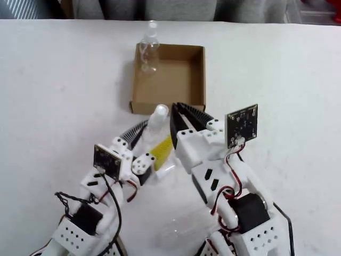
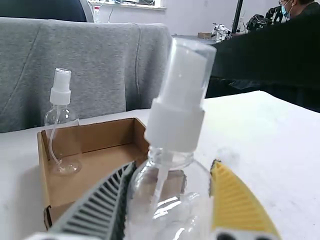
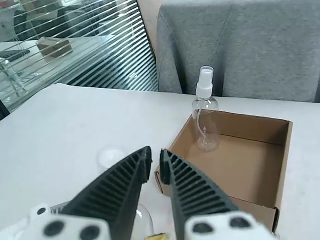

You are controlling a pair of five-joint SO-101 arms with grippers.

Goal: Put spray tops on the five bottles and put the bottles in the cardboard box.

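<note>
A clear bottle [image 1: 158, 121] with a white spray top [image 2: 177, 100] stands upright just in front of the cardboard box [image 1: 178, 80]. My left gripper [image 1: 158, 133] is shut on it, its grey and yellow fingers against the bottle's body [image 2: 170, 200]. Another capped clear bottle [image 1: 148, 50] stands upright in the box's far left corner [image 2: 61, 125] [image 3: 205, 115]. My right gripper [image 1: 176, 106] is shut and holds nothing. It hovers right of the held bottle, at the box's near wall; its black fingertips [image 3: 155, 151] point at the box [image 3: 250, 165].
White table stretches on both sides of the box. A faint clear shape [image 1: 178, 226] lies on the table between the two arm bases. A grey chair back [image 3: 240, 45] stands behind the table's far edge.
</note>
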